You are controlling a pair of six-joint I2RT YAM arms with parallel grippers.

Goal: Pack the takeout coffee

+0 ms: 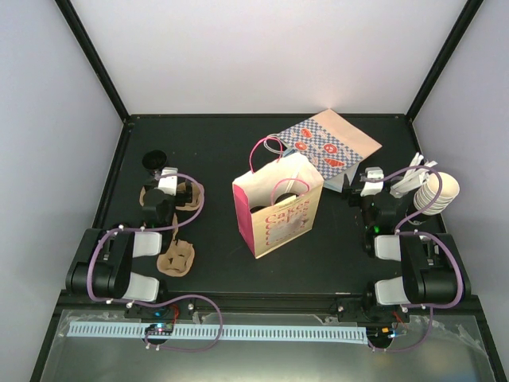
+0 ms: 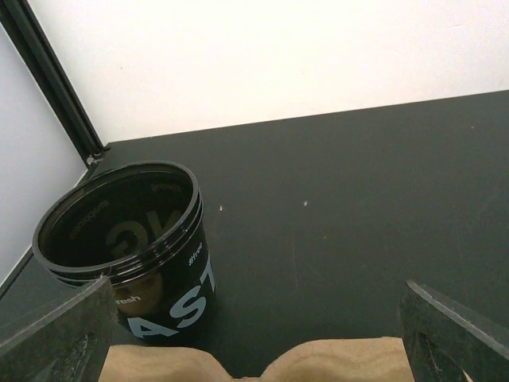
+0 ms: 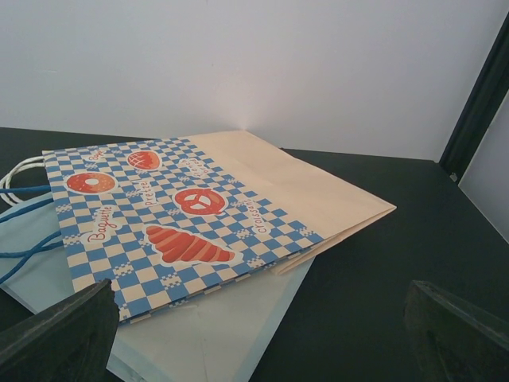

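My left gripper (image 2: 256, 306) hangs wide open, nothing in it, over a brown cardboard carrier (image 2: 318, 358). The small black cup (image 2: 127, 247) is just ahead on the left. My right gripper (image 3: 254, 302), spread wide and empty too, faces the checkered bakery bag (image 3: 183, 215), which lies flat on a pale blue bag (image 3: 215, 342). The pink bag (image 1: 278, 227) stands open mid-table between my arms. The takeout coffee? A dim shape down inside that bag may be it, but the overhead view is too murky to say. A stack of cream cups (image 1: 440, 192) sits beside my right arm.

White walls (image 1: 262, 48) — black table (image 1: 334, 251) (black corner posts (image 1: 92, 57)).
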